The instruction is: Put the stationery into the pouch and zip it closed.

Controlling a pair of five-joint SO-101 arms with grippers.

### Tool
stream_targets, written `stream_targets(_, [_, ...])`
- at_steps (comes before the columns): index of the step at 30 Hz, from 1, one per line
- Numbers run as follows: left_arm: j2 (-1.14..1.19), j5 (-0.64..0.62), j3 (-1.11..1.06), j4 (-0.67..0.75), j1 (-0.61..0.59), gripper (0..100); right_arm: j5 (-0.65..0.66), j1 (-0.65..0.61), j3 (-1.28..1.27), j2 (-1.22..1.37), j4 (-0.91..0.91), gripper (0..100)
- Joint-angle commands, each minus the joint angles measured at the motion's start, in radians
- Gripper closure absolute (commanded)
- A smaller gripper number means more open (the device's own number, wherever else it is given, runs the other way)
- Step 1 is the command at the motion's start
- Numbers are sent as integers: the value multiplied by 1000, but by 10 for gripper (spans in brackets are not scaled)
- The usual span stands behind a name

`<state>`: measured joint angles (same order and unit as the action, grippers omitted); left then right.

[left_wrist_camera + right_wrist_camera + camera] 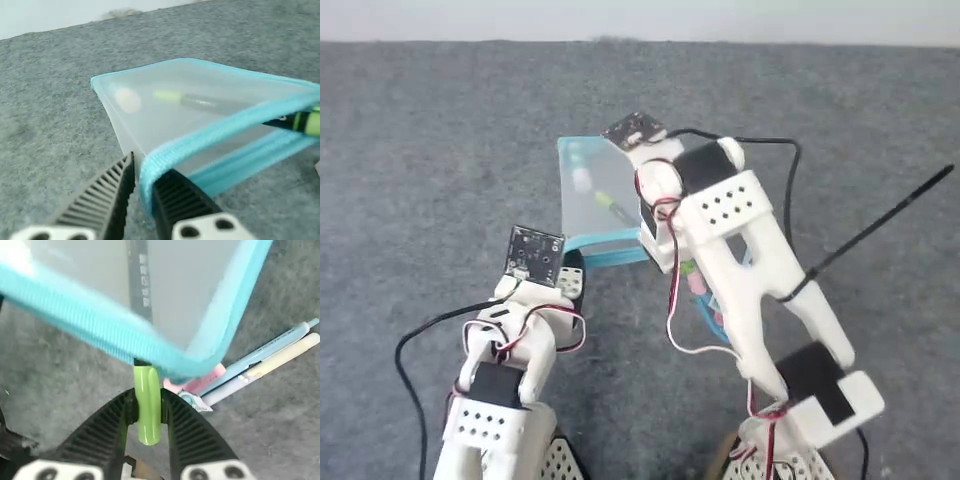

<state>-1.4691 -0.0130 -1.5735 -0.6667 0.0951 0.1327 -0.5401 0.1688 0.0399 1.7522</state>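
Grey, felt-like counter point(420, 130) meets a pale wall point(620, 18). The left fingers point(175, 195) pinch the pouch point(165, 105) rim; the right fingers point(192, 435) grip a green pen point(147, 405).

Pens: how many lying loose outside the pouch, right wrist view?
2: a light-blue pen and a cream pen, side by side on the grey surface by a corner of the pouch. More may be hidden under the pouch. The green pen in the right tool isn't counted.

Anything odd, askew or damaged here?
Nothing stands out. The left gripper pinches the pouch by its zipper edge. The right gripper holds a green pen partly inside the mouth. Several pens lie on the table beside it, not yet packed.
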Motion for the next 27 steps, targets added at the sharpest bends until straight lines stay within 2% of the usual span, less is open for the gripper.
stream_targets(1, [-15,15,13,6,6,988,-26,24,87,7,16,988])
stream_targets(4, [-15,15,13,6,5,988,-28,21,91,18,12,959])
stream_targets(8, [-15,15,13,6,5,988,-32,18,101,16,4,827])
stream_targets(10, [-15,15,13,6,2,988,-32,13,121,18,-4,796])
stream_targets(20, [-15,17,13,6,-3,988,5,8,166,1,-12,815])
stream_targets(27, [-15,17,13,8,-3,988,52,15,166,-203,-10,815])
